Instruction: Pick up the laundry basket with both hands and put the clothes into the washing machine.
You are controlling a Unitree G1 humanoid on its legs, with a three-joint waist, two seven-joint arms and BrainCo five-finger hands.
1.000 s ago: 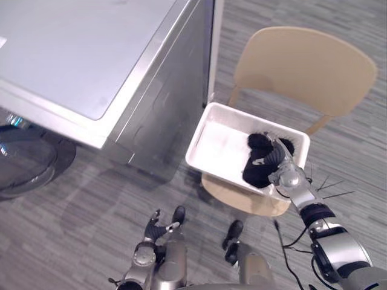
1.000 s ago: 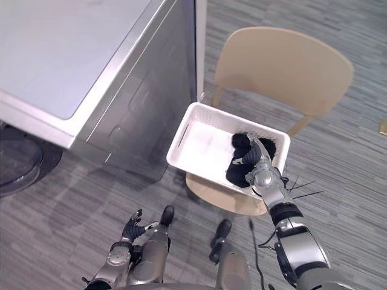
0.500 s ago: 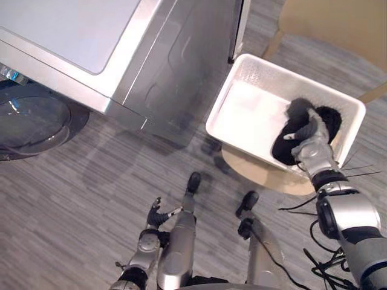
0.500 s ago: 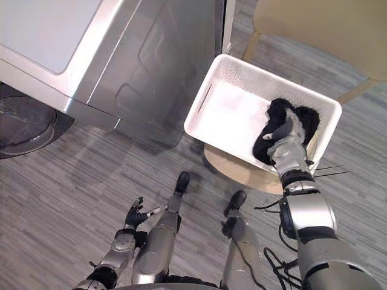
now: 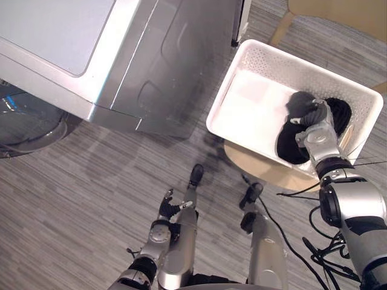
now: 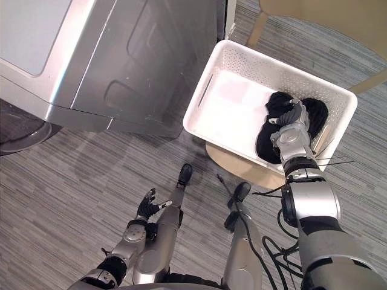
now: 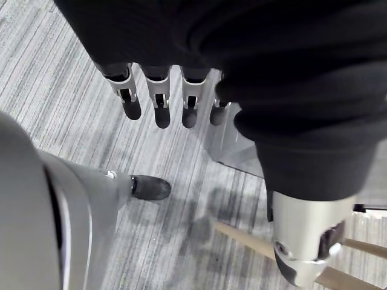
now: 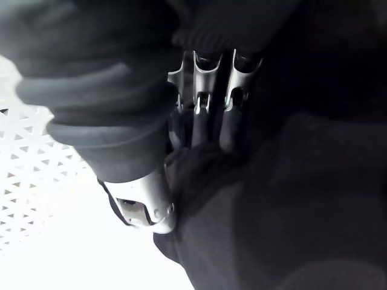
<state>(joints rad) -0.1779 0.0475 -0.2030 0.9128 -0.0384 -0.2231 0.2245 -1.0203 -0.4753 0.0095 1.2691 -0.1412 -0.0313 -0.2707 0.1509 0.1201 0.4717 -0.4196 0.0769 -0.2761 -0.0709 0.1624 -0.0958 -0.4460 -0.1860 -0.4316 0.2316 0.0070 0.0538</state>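
Black clothes (image 5: 290, 145) lie at the right end of the white laundry basket (image 5: 272, 60), upper right of the frame, on a tan chair (image 5: 260, 168) next to the washing machine (image 5: 151, 60). The right hand (image 5: 317, 133) is closing on the clothes, fingers still part open. The left hand (image 5: 168, 210) hangs low at the bottom left, fingers loose.

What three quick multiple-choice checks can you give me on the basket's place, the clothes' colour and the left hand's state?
1. The white basket stands: A) on a table B) on the chair seat C) on a shelf.
2. The clothes in it are: A) white B) black C) red.
3. The left hand is: A) open, empty B) shut on the basket's rim C) shut on cloth.
Key: 1 B, the tan seat shows under it; 2 B, the right hand is closing on a black heap; 3 A, its fingers hang straight, holding nothing.
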